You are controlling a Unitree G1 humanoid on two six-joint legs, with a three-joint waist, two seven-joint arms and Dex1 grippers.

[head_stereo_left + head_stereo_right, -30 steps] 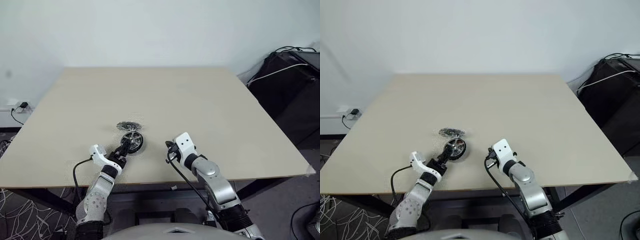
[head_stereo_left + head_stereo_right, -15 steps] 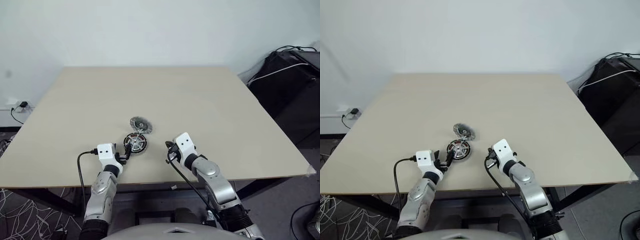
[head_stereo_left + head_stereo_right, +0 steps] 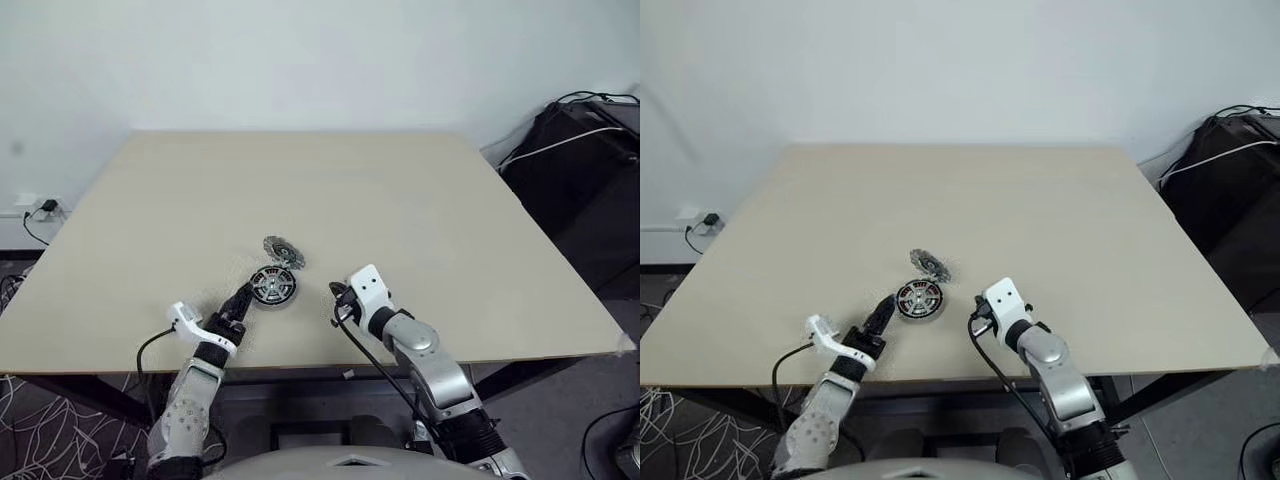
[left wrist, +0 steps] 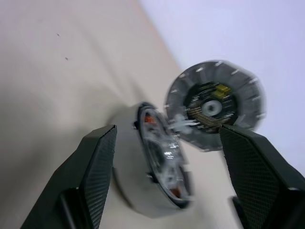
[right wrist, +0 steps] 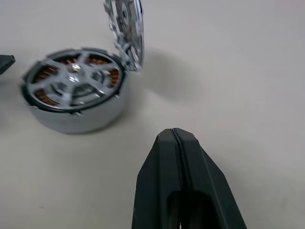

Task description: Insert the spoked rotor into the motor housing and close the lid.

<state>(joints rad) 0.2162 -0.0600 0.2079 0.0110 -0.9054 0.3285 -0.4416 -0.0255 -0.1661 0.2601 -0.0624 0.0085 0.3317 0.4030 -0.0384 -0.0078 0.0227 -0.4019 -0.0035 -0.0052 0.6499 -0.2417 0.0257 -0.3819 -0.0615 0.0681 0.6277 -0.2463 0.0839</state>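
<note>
The motor housing (image 5: pixel 81 117) rests on the table near its front edge, with the spoked rotor (image 5: pixel 74 81) lying inside it over the copper windings. The lid (image 5: pixel 127 28) stands raised at the housing's far edge, its ribbed inside showing in the left wrist view (image 4: pixel 217 105). My left gripper (image 3: pixel 240 298) is open just front-left of the housing (image 3: pixel 272 287), its fingers (image 4: pixel 97 167) apart with nothing held. My right gripper (image 5: pixel 174 136) is shut and empty, a short way right of the housing.
The beige table (image 3: pixel 420 200) stretches wide behind and to both sides of the parts. A black bag with cables (image 3: pixel 580 160) sits off the table's right side. A wall socket with a plug (image 3: pixel 40 210) is at the far left.
My left gripper has stayed close by the housing and rolled. The lid, earlier standing raised behind the housing, now stands further right. The right arm kept still.
</note>
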